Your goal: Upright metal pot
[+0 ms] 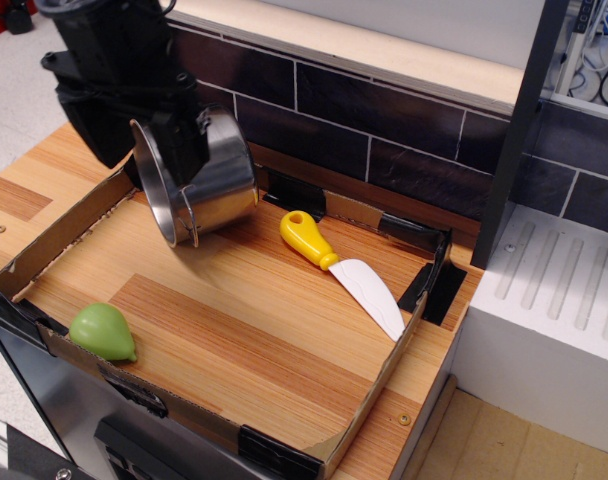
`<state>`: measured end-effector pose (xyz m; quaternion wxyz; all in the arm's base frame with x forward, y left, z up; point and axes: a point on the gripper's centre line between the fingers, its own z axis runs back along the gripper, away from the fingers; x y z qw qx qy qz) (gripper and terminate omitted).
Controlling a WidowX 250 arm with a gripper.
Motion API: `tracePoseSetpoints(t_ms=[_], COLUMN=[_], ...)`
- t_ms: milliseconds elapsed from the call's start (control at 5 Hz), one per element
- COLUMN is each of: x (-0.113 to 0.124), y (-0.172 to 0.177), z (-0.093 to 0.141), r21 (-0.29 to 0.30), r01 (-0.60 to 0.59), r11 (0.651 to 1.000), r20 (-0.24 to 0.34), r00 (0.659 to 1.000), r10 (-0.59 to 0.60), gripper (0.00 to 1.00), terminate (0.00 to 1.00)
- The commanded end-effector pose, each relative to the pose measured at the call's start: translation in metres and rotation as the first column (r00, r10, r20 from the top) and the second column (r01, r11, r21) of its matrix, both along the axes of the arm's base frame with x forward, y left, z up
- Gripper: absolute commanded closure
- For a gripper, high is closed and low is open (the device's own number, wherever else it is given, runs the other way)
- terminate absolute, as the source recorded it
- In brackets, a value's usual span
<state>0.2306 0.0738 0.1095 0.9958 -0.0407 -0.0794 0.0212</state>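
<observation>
The metal pot (219,178) is shiny steel and lies on its side at the back left of the cardboard tray (369,395). Its mouth faces left and toward the front, and one loop handle shows on its near side. My black gripper (147,168) has come down over the pot's mouth end. It is open, with one finger (102,130) left of the rim and the other finger (184,150) against the pot's outer wall. I cannot tell whether the fingers touch the pot. The gripper hides the pot's upper rim.
A green pear (104,332) lies at the tray's front left corner. A knife (339,265) with a yellow handle lies right of the pot. A dark tiled wall (384,130) runs behind, and a white ridged block (554,300) stands at the right.
</observation>
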Motion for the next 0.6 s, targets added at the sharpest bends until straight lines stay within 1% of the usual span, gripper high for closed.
tracePoseSetpoints(t_ms=[0, 200, 400], x=[0.013, 0.021, 0.025], y=[0.019, 0.020, 0.015], z=[-0.014, -0.023, -0.027], r21=[0.073, 0.072, 0.033], r01=[-0.044, -0.057, -0.057], r11=[0.996, 0.996, 0.998], r20=[0.028, 0.024, 0.004], r00=[0.999, 0.998, 0.998], r10=[0.042, 0.055, 0.057], gripper=[0.00, 0.00, 0.00], terminate=[0.00, 0.00, 0.00])
